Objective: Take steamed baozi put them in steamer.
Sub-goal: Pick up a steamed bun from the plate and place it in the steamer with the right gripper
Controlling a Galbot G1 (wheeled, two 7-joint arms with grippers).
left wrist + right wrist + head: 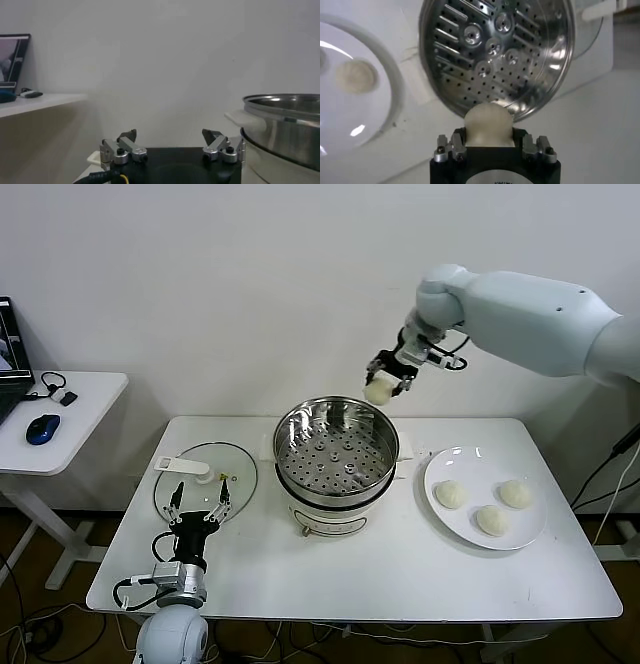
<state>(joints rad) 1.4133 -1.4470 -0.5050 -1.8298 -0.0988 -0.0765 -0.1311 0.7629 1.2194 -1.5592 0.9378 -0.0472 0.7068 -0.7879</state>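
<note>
My right gripper [388,377] hangs above the far rim of the steamer [292,427], shut on a cream-white steamed baozi [379,391]. In the right wrist view that baozi [487,121] sits between the jaws of the right gripper [489,141], with the steamer's perforated tray [495,50] below it and nothing lying on the tray. Three more baozi [451,494], [516,493], [491,520] rest on the white plate [472,465] to the right of the steamer. My left gripper [198,502] is parked open at the table's front left, its fingers level and holding nothing.
A flat glass lid [215,484] with a white handle lies left of the steamer, just behind the left gripper. A side table [85,399] with a blue mouse [42,427] stands at far left. The steamer's wall [285,135] is close beside the left gripper [170,137].
</note>
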